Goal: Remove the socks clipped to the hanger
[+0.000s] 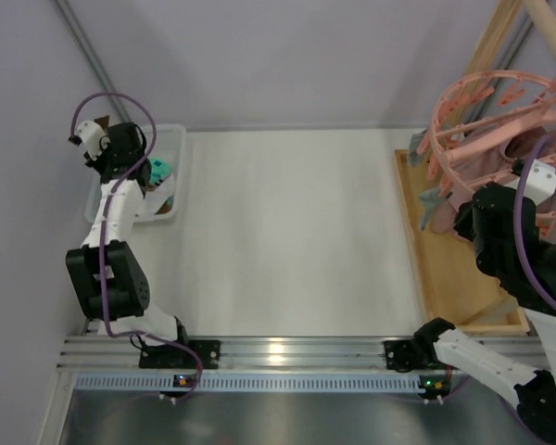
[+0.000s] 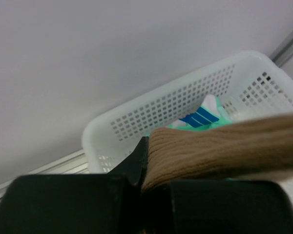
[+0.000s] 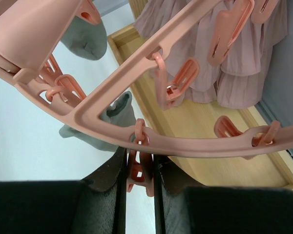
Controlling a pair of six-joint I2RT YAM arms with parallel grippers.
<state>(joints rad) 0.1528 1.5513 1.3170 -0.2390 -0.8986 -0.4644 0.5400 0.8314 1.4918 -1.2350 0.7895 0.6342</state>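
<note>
- The white table (image 1: pixel 287 232) runs from a metal rail (image 1: pixel 296 350) at 6 o'clock to pale grey walls (image 1: pixel 287 56) at 12 and 9 o'clock.
- In the overhead view a white basket (image 1: pixel 173 139) sits in the 10 o'clock corner, close against both walls. A wooden tray (image 1: pixel 445 269) lies along the 3 o'clock edge.
- The hanger (image 1: pixel 486 137) hangs above the tray at 2 o'clock, and its ring reaches past the tray's inner rim.
- The broadest stretch of tabletop lies between basket and tray. The left arm reaches out to the basket beside the 9 o'clock wall, and the right arm is crowded under the ring at 3 o'clock.
- The left wrist view shows the left gripper (image 2: pixel 145 181). It is clenched on the cuff end of a brown sock (image 2: pixel 219 146), which stretches out toward 3 o'clock above the basket.
- The same view shows a mint-green sock (image 2: pixel 201 117) with blue stripes lying inside the basket; from overhead it is only a speck of green.
- The right wrist view shows the right gripper (image 3: pixel 139 168). Its fingers (image 3: pixel 110 170) stand narrowly apart on either side of a dangling clip (image 3: pixel 139 170) at 6 o'clock on the ring, and I cannot tell whether they squeeze it.
- That view also shows two grey socks hanging from the ring, one (image 3: pixel 83 36) at 11 o'clock and one (image 3: pixel 115 112) near centre. A pink ruffled cloth (image 3: pixel 244 68) hangs at 1 o'clock over the tray.
</note>
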